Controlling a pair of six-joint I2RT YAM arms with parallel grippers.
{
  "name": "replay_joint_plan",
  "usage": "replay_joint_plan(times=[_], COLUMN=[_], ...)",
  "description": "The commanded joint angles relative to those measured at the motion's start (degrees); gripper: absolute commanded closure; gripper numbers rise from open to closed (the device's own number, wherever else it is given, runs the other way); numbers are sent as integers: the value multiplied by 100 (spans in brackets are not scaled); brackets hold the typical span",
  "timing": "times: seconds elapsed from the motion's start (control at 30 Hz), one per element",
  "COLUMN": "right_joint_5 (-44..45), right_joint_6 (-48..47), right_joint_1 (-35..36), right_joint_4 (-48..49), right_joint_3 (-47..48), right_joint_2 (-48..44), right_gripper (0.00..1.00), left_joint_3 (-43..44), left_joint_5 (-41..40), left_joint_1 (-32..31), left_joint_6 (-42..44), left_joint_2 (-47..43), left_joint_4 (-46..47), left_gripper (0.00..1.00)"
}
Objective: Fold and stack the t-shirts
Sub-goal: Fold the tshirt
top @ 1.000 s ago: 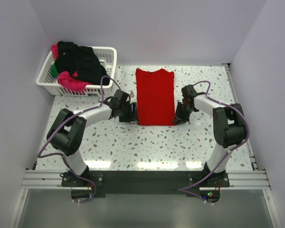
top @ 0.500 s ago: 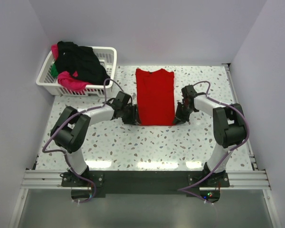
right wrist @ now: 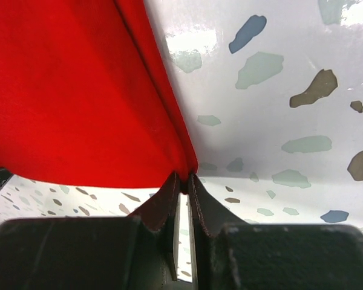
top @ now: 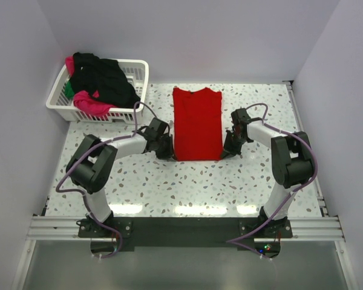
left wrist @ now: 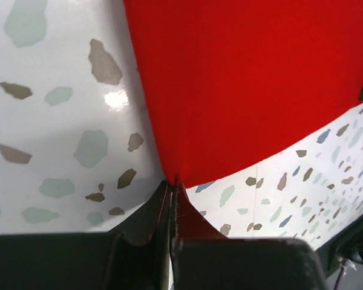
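Red t-shirt corners sit pinched at your fingertips, left gripper and right gripper both clamped; lift unevenly and either shallow bite could slip.

The folded t-shirt lies flat on the counter, about midway across it and toward the far side. The left claw sits at the folded t-shirt's near left corner, with that corner between its fingers. The right claw sits at the near right corner, its tips on the cloth. The basket stands behind and well to the left of the folded t-shirt. A heap of t-shirts lies in the basket, spilling over its near rim.
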Motion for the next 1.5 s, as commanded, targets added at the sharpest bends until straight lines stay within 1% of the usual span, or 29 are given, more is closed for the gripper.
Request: replay_joint_plan(times=[0.0,0.07,0.23,0.4,0.43,0.47,0.5,0.53,0.63,0.73,0.83,0.97,1.1,1.3,1.33,1.37,1.4,1.47], right_joint_5=[166,183,174,166,157,157,139,131,95,69,51,34,34,16,7,7,-10,-36], right_joint_6=[-10,-10,-28,-45,-45,-45,-45,-54,-54,-71,-98,-124,-151,-168,-168,-177,-177,-203], right_joint_1=[-16,-16,-16,-16,-7,-16,-7,-7,-7,-7,-7,-16,-7,-7,-7,-7,-16,-16], right_joint_4=[-123,-140,-141,-176,-167,-167,-176,-176,-176,-176,-185,-202,-220,-255,-255,-272,-281,-316], right_joint_3=[51,42,42,68,68,68,68,68,77,94,94,86,112,156,165,165,165,165], right_joint_2=[-56,-47,-29,-21,-29,-29,-29,-29,-38,-47,-38,-38,-56,-73,-73,-65,-82,-82], right_gripper=[91,92,93,93,93,93,93,93,93,93,93,93,93,94,95,98,99,100], left_joint_3=[198,243,181,41,41,41,23,-3,-74,-109,-135,-214,-179,-328,-346,-346,-355,-364], left_joint_5=[-729,-932,-1135,-1170,-1153,-1100,-1074,-1039,-915,-678,-415,-46,25,306,341,359,359,307], left_joint_1=[-50,-59,-120,-138,-138,-138,-138,-138,-138,-138,-138,-138,-138,-147,-147,-147,-147,-147], left_joint_6=[259,303,277,224,224,215,171,145,22,-66,-163,-268,-312,-444,-453,-453,-462,-436], left_joint_2=[-402,-569,-833,-983,-974,-966,-957,-957,-957,-843,-676,-456,-254,-96,-69,-34,-25,-42], left_joint_4=[-641,-843,-1073,-1047,-1038,-1021,-1003,-942,-758,-512,-240,209,263,605,693,702,694,676], left_gripper=[100,100,100,99,95,83,75,61,46,41,40,39,41,53,63,69,81,90])
